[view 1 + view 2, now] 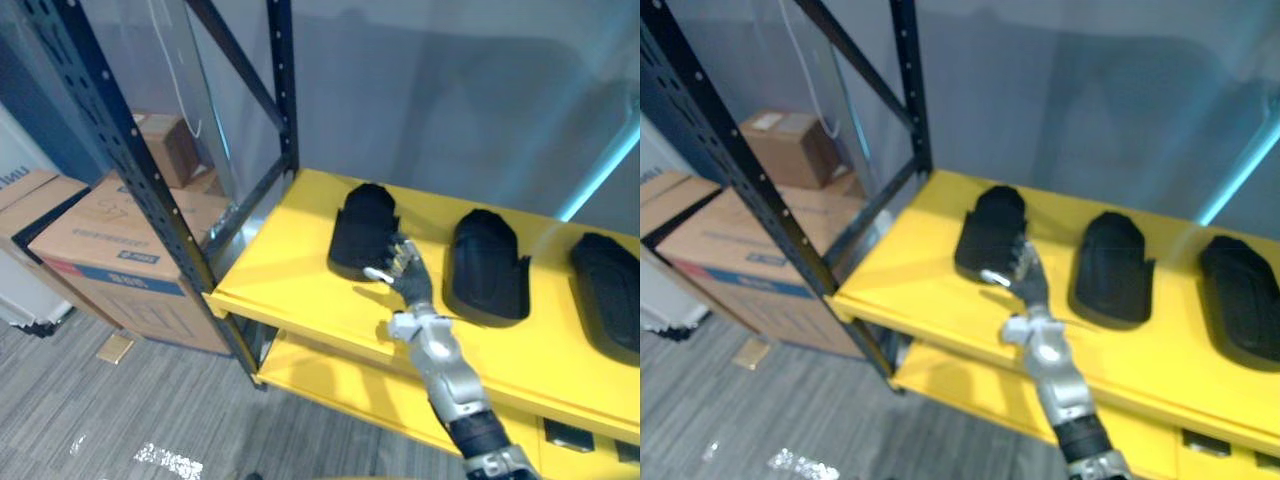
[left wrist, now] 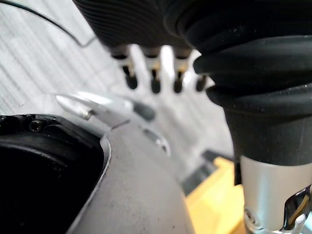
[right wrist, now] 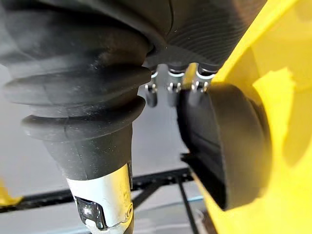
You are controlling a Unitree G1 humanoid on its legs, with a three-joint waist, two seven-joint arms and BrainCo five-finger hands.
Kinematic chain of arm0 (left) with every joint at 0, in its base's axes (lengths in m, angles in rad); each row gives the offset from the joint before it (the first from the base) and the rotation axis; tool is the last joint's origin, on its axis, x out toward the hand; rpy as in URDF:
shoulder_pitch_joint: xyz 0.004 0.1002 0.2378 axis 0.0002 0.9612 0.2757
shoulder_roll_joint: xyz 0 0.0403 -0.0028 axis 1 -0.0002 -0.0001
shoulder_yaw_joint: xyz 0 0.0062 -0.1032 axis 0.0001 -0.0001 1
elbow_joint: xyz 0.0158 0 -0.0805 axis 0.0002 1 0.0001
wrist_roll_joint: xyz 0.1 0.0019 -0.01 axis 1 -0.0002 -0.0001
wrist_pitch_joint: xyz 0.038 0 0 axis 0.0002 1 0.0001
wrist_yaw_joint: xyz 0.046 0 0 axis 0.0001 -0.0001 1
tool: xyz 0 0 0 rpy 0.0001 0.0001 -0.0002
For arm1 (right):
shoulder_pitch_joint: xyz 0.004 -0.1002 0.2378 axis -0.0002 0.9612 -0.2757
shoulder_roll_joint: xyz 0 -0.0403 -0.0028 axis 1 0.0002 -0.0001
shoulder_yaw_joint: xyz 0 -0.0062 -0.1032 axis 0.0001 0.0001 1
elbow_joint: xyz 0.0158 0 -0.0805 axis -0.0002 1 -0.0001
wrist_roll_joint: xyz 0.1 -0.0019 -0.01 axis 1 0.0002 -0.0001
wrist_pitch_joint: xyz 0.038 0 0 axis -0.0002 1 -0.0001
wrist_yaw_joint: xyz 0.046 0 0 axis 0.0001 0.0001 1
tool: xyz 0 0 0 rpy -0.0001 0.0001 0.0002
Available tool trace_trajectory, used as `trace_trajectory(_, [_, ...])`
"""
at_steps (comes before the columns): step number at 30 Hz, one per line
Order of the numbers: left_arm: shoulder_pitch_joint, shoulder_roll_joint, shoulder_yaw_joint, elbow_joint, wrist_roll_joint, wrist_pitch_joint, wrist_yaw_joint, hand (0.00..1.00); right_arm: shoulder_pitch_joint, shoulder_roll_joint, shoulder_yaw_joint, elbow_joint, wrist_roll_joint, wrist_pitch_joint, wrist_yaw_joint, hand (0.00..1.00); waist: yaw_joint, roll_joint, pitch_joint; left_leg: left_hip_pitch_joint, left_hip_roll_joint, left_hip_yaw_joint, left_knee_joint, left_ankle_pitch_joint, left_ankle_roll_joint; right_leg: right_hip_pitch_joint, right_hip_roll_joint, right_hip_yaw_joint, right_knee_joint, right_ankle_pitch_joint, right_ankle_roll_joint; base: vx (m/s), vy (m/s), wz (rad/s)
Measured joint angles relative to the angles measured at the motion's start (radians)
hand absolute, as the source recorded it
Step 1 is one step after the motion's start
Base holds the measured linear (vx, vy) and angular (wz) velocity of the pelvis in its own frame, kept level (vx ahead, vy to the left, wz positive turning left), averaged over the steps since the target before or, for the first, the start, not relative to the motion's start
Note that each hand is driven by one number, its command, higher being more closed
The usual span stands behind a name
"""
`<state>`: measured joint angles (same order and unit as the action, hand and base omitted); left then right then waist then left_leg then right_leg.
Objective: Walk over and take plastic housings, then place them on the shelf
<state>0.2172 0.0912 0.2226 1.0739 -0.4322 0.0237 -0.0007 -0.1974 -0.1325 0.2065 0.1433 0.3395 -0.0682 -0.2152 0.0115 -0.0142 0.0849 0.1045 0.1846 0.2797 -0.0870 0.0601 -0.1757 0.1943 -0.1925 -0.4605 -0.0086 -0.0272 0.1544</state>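
Three black plastic housings lie in a row on the yellow shelf [image 1: 285, 275]: a left one [image 1: 358, 228], a middle one [image 1: 487, 265] and a right one [image 1: 608, 290] at the view's edge. My right hand [image 1: 408, 272] reaches in from the lower right and rests on the near right edge of the left housing [image 3: 219, 146]. Its fingers [image 3: 170, 90] lie fairly straight against it, and the thumb sticks out to the left over the shelf. My left hand [image 2: 155, 73] hangs above the grey floor with straight fingers and holds nothing.
The rack's dark blue upright [image 1: 130, 160] and diagonal brace stand at the shelf's left end. Cardboard boxes [image 1: 120, 250] are stacked on the floor to its left, with a smaller box [image 1: 170, 145] behind. A lower yellow shelf [image 1: 320, 375] sits underneath. A grey wall backs the rack.
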Motion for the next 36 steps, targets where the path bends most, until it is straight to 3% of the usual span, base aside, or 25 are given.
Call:
trace_trajectory(4, [0.000, 0.000, 0.000, 0.000, 0.000, 0.000, 0.000, 0.00, 0.000, 0.011, 0.000, 0.000, 0.000, -0.006, -0.003, 0.00, 0.000, 0.001, 0.000, 0.000, 0.000, 0.000, 0.000, 0.000, 0.000, 0.000, 0.000, 0.000, 0.000, 0.000, 0.000, 0.00, 0.000, 0.00])
trace_trajectory(10, [0.000, -0.001, -0.001, 0.000, 0.000, 0.000, 0.000, 0.00, -0.003, 0.013, 0.000, -0.001, 0.000, -0.084, -0.006, 0.00, 0.001, 0.002, 0.001, 0.000, 0.000, 0.000, 0.000, 0.000, 0.000, 0.000, 0.000, 0.000, 0.000, 0.000, 0.000, 0.00, 0.000, 0.00])
trace_trajectory(21, [-0.001, -0.002, -0.009, 0.000, -0.001, 0.001, 0.000, 0.00, -0.003, 0.018, 0.000, 0.000, -0.060, -0.057, -0.096, 0.00, 0.001, 0.011, 0.007, 0.000, 0.000, 0.000, 0.000, 0.000, 0.000, 0.000, 0.000, 0.000, -0.001, 0.000, 0.000, 0.00, 0.000, 0.00])
trace_trajectory(30, [-0.001, -0.002, -0.010, 0.000, -0.002, 0.002, 0.000, 0.00, -0.003, 0.018, 0.000, 0.037, -0.059, 0.004, -0.064, 0.00, 0.002, 0.011, 0.007, 0.000, 0.000, 0.001, 0.000, 0.000, 0.000, 0.000, 0.000, 0.000, -0.001, 0.000, 0.000, 0.00, 0.000, 0.00])
trace_trajectory(36, [-0.001, -0.002, -0.010, 0.000, -0.002, 0.002, 0.000, 0.00, -0.003, 0.018, 0.003, 0.038, -0.056, 0.004, -0.020, 0.00, 0.002, 0.011, 0.007, 0.000, 0.000, 0.001, 0.000, 0.000, 0.000, 0.001, 0.000, 0.000, -0.001, 0.000, 0.000, 0.00, 0.000, 0.00])
